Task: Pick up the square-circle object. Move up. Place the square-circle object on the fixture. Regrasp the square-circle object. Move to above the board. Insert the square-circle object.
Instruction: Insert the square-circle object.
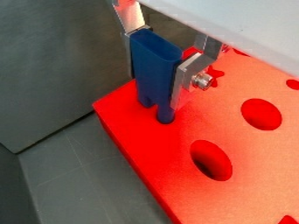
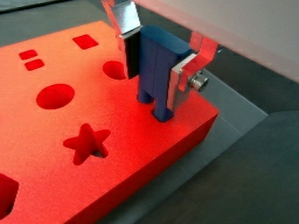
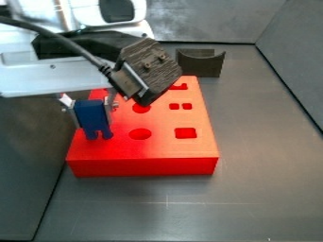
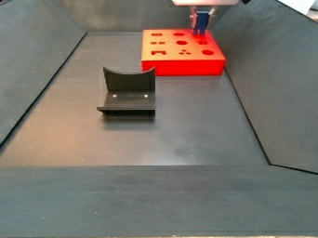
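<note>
The square-circle object (image 1: 151, 77), a small blue block, stands upright between the silver fingers (image 1: 191, 75) of my gripper (image 1: 162, 66), which is shut on its upper part. Its lower end meets the top of the red board (image 1: 222, 188) close to a corner; I cannot tell whether it sits in a hole. Both wrist views show this, with the square-circle object (image 2: 156, 80) in the gripper (image 2: 156, 66) over the board (image 2: 70, 188). In a side view the gripper (image 3: 91, 104) holds the block (image 3: 91, 118) at the board's (image 3: 158, 151) left end. The fixture (image 3: 202, 62) stands behind the board.
Star, round and square holes (image 2: 86, 143) pierce the board's top. In a side view the fixture (image 4: 126, 93) stands alone mid-floor, with the board (image 4: 174, 63) and gripper (image 4: 200, 20) at the far end. Dark sloping walls (image 4: 44, 93) enclose the floor.
</note>
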You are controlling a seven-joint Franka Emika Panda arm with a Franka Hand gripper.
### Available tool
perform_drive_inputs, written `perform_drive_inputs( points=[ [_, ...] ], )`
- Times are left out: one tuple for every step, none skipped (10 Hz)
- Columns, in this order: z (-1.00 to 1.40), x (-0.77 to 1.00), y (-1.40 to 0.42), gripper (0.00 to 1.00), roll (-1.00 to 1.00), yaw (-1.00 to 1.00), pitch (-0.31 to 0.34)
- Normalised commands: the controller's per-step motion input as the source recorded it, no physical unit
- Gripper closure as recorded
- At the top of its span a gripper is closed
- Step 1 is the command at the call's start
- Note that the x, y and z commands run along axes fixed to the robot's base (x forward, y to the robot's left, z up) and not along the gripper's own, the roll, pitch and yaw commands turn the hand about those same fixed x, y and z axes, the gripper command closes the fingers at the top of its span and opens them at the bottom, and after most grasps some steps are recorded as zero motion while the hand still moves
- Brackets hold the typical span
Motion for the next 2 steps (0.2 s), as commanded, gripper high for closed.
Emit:
perform_drive_inputs(
  points=[
    [-0.42,-0.24,-0.30,1.00,0.06,0.13,-0.411],
    [-0.53,-0.13,-0.42,1.00,0.12,0.13,-0.354]
  ],
)
